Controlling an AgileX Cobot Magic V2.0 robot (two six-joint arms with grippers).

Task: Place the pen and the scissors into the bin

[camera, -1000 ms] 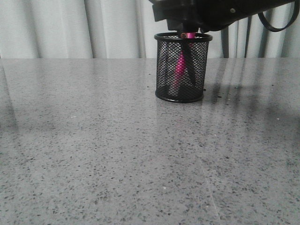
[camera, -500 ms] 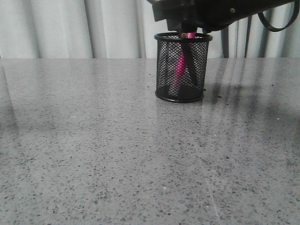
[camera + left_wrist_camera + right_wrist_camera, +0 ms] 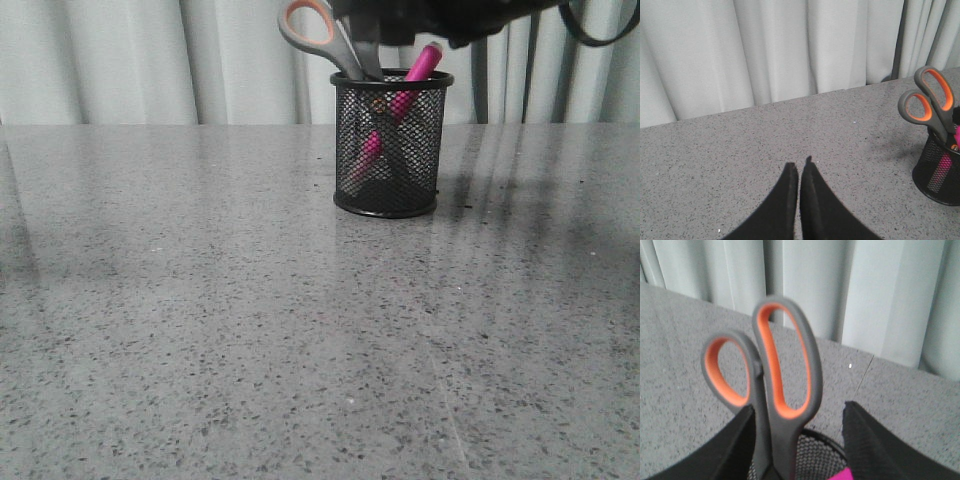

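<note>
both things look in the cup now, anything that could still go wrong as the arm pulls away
The scissors stand blades-down in the bin, handles high above the rim and leaning, so the light cup might tip. The right gripper is open with a finger on each side of the handles; lifting off could snag a loop. The pen also leans over the rim.

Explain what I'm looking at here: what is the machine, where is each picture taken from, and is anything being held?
This is a two-armed table robot. The front view looks forward over a grey speckled table toward a curtain. On the table stands a black mesh cup with a pink pen and scissors standing in it, handles up.

The other two pictures come from cameras on the wrists. The left gripper is shut and holds nothing, off to one side of the cup. The right gripper sits just above the cup, its fingers apart on either side of the scissor handles, no longer pinching them, so nothing is held.
</note>
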